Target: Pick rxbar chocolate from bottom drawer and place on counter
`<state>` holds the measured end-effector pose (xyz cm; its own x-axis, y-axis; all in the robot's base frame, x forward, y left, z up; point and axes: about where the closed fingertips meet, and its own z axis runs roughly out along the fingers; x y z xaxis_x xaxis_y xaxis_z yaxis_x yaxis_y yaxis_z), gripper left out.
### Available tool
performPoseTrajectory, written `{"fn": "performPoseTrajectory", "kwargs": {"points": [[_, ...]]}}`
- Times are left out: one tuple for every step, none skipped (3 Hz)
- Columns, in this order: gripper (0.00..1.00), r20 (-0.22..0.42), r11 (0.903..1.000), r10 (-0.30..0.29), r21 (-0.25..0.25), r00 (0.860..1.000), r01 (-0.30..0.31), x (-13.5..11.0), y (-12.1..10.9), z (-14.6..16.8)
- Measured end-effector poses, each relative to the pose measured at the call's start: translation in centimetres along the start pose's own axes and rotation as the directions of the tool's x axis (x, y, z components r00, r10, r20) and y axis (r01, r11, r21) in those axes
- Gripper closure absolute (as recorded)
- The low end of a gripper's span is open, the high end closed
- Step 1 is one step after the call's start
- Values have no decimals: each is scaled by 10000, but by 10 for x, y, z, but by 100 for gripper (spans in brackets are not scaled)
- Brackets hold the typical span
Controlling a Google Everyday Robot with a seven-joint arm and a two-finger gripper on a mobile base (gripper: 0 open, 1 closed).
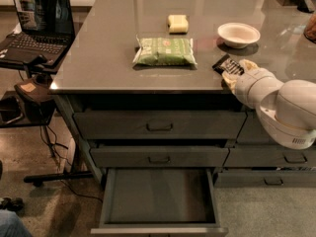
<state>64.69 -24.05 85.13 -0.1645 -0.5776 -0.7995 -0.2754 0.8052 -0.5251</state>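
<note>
The rxbar chocolate (225,63), a small black-wrapped bar with pale lettering, sits in my gripper (235,69) at the front right of the grey counter (108,48), low over the surface just behind its front edge. The gripper's pale fingers (230,77) are shut on the bar, and the white arm runs off to the lower right. The bottom drawer (160,197) is pulled open below; its flat grey floor is bare.
A green packet (165,52) lies mid-counter with a yellow block (177,23) behind it. A white bowl (238,34) stands just behind my gripper. A laptop (37,23) sits on a side stand at left. Two handled drawers are closed above the open one.
</note>
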Motion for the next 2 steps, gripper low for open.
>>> {"fn": "performPoseTrajectory", "kwargs": {"points": [[81,0,10000,0,0,10000,0,0,0,0],[58,1,10000,0,0,10000,0,0,0,0]]}}
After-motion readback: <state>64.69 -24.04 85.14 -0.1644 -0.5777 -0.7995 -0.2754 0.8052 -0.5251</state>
